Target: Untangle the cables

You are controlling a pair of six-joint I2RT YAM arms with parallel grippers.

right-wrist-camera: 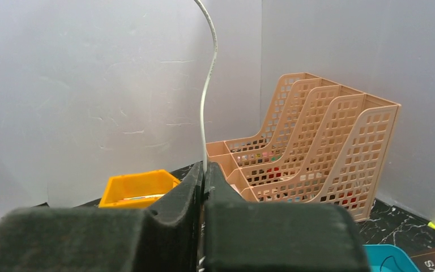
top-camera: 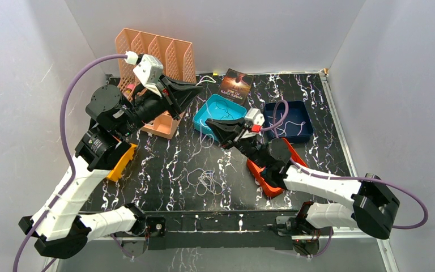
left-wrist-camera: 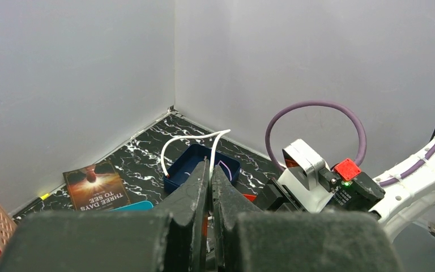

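A loose heap of thin white cables (top-camera: 204,180) lies on the black marbled table in front of the arms. My left gripper (top-camera: 197,89) is raised at the back near the file organizer. In the left wrist view it (left-wrist-camera: 210,169) is shut on a white cable (left-wrist-camera: 173,141) that arcs out from its tips. My right gripper (top-camera: 212,126) is over the table's middle, next to the teal bin. In the right wrist view it (right-wrist-camera: 204,169) is shut on a white cable (right-wrist-camera: 207,90) that rises straight up out of frame.
A peach file organizer (top-camera: 164,54) stands at the back left. A yellow bin (top-camera: 122,162) is on the left, and a teal bin (top-camera: 199,116), a dark blue bin (top-camera: 306,122) and a red bin (top-camera: 269,186) lie middle to right. A book (top-camera: 236,84) lies at the back.
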